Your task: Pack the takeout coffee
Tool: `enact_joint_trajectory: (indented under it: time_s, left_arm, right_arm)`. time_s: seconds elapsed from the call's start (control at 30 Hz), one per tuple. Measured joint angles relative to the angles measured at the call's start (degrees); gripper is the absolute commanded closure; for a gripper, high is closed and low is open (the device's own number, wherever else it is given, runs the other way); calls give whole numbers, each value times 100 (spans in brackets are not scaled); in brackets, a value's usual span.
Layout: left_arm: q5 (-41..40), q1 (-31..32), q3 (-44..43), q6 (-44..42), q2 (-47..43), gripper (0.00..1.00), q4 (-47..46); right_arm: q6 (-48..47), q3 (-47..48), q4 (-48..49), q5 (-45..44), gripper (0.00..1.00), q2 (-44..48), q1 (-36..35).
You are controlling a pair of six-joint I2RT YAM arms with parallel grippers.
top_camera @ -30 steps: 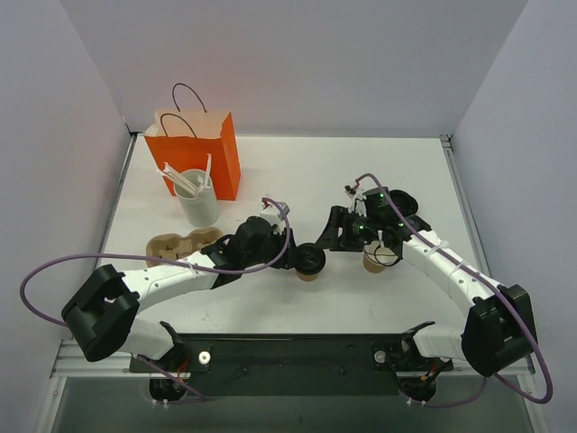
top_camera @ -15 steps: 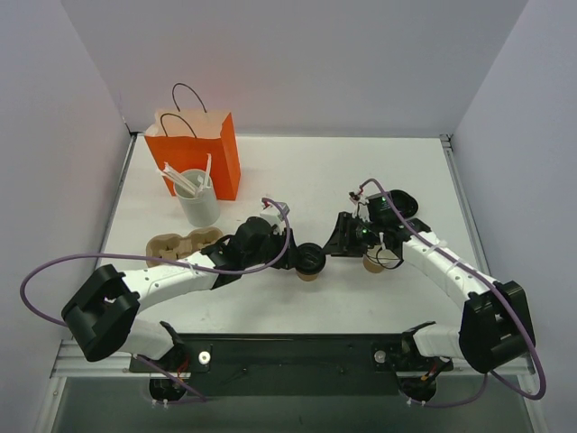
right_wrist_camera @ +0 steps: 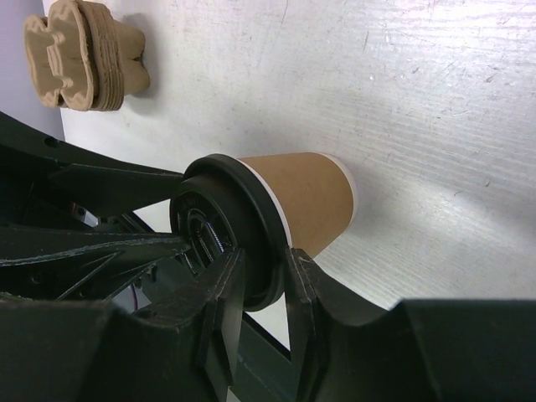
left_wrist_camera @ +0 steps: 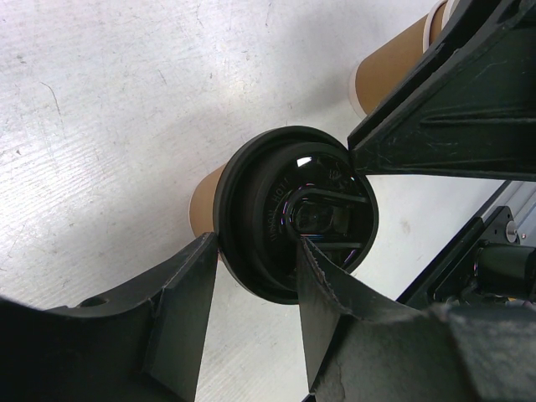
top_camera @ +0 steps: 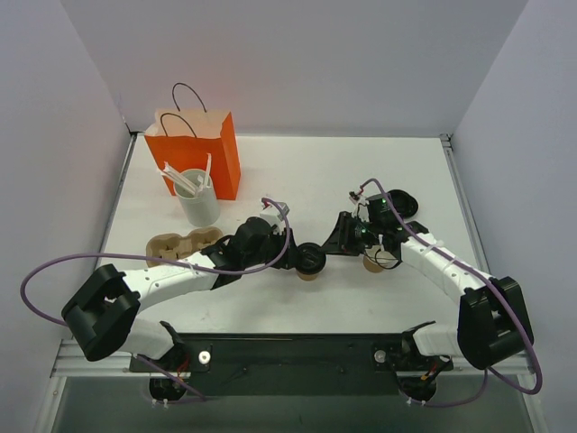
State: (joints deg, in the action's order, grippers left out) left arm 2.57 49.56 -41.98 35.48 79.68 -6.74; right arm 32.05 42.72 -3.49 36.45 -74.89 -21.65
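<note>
The takeout coffee (top_camera: 311, 261), a tan paper cup (right_wrist_camera: 310, 201) with a black lid (left_wrist_camera: 293, 213), stands at the table's middle. My left gripper (top_camera: 296, 259) comes in from the left. One finger (left_wrist_camera: 184, 293) rests against the lid's outer rim and the other (left_wrist_camera: 335, 310) lies on the lid's top, so it is part open around the lid's edge. My right gripper (top_camera: 326, 248) reaches in from the right. It (right_wrist_camera: 264, 280) is shut on the opposite side of the lid's rim, one finger on top and one under the rim against the cup wall.
A lidless tan cup (top_camera: 372, 262) stands just right of the coffee, under my right wrist. The orange bag (top_camera: 194, 153) is at the back left, with a white cup of stirrers (top_camera: 198, 200) before it. A stack of pulp carriers (top_camera: 180, 244) lies left; black lids (top_camera: 403, 201) lie right.
My right gripper has come down a little and its jaws have closed on the lid's rim. The left gripper and the cup have stayed put.
</note>
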Motion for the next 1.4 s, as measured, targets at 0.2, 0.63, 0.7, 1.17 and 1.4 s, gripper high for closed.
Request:
enact_joint_trajectory:
  time_s: [0.2,0.63,0.7,1.17,1.4]
  left_arm:
    - [-9,0,2,11,0,49,-7]
    - [-61,24,4,13,0,48,-11]
    - [-63,24,4,13,0,48,-11]
    - [-68,26,0,13,0,48,-4]
    - [-72,35,-20,15,28,48,-9]
  right_arm:
    - [96,-105,205,46,74,0,20]
    - [35,-105,-125,-101,77,205,72]
    - [4,-105,-155,-101,77,225,72]
    - [-109,-103,-501,-109,61,389,138]
    - [-192,-37,-673,-107,68,586,186]
